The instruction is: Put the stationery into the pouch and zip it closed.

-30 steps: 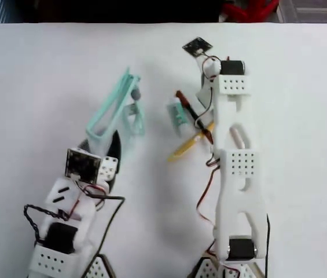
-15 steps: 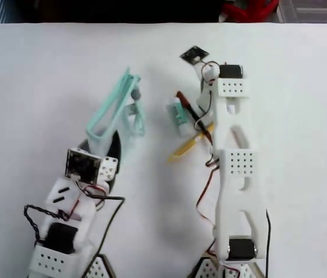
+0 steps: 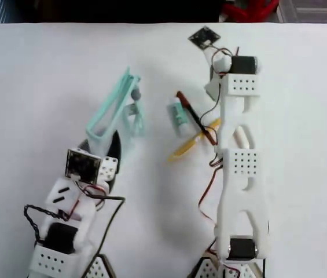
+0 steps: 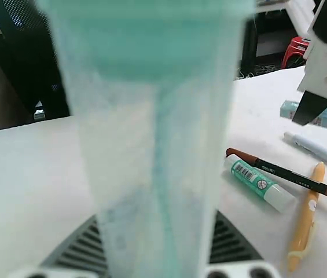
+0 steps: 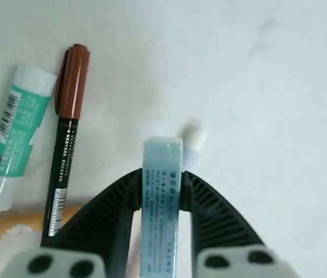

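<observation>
Left jaws grip pouch (image 3: pixel 114 110), right jaws eraser (image 5: pixel 160 191) — glue stick (image 3: pixel 177 116), pen (image 3: pixel 193 116) between

Pouch (image 3: pixel 112 110): held upright, well left of the stationery.
Glue stick (image 3: pixel 177 116): lying just beside the brown pen (image 3: pixel 193 117).
Yellow pen (image 3: pixel 187 146): crossing the brown pen.
Right arm (image 3: pixel 238 168): reaching over both pens' ends.

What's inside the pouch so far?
No stationery shows through the pouch; its end at the left gripper is covered. Glue stick, marker and yellow pen lie on the table; the right gripper holds a blue eraser.
</observation>
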Available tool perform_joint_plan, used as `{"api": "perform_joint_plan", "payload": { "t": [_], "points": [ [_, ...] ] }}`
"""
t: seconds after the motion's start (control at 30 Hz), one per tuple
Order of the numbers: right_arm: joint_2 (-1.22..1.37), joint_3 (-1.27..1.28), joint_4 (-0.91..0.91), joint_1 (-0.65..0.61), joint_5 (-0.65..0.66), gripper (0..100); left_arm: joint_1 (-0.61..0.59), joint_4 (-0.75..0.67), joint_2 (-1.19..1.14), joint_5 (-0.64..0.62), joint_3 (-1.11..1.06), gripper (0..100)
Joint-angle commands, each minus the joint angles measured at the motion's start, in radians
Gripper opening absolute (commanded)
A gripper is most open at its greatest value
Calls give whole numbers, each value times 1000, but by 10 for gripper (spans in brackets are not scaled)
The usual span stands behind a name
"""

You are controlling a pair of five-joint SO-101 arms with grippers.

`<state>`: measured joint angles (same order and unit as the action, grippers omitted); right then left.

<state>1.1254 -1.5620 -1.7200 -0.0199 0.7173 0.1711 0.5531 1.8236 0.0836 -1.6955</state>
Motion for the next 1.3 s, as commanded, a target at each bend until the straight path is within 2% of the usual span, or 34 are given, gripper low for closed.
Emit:
{"api": "perform_joint_plan", "payload": {
  "t": [0.0, 0.1, 0.23, 0.47, 0.57, 0.73, 0.87, 1.07, 1.27],
  "points": [
    [-257, -14, -7, 16, -124, 18, -12, -15, -2, 5, 3, 64],
    [-452, 66, -7, -7, -203, 18, -12, -15, -2, 5, 3, 64],
    [-783, 273, -7, -90, -209, 18, -12, -15, -2, 5, 3, 64],
    [-1389, 772, 1, -348, -216, 18, -12, -15, -2, 5, 3, 65],
    [-1544, 951, 47, -450, -333, 18, -12, -17, -2, 5, 3, 65],
    [-1643, 1134, 222, -634, -519, 18, -12, -15, -2, 0, 3, 96],
    [-1643, 1247, 384, -754, -534, 18, -12, -15, -2, -3, 3, 116],
    [-1643, 1418, 624, -809, -534, 18, -12, -14, -2, -3, 3, 116],
    [-1644, 1599, 860, -812, -535, 18, -12, -14, -2, -3, 3, 120]
  ]
}}
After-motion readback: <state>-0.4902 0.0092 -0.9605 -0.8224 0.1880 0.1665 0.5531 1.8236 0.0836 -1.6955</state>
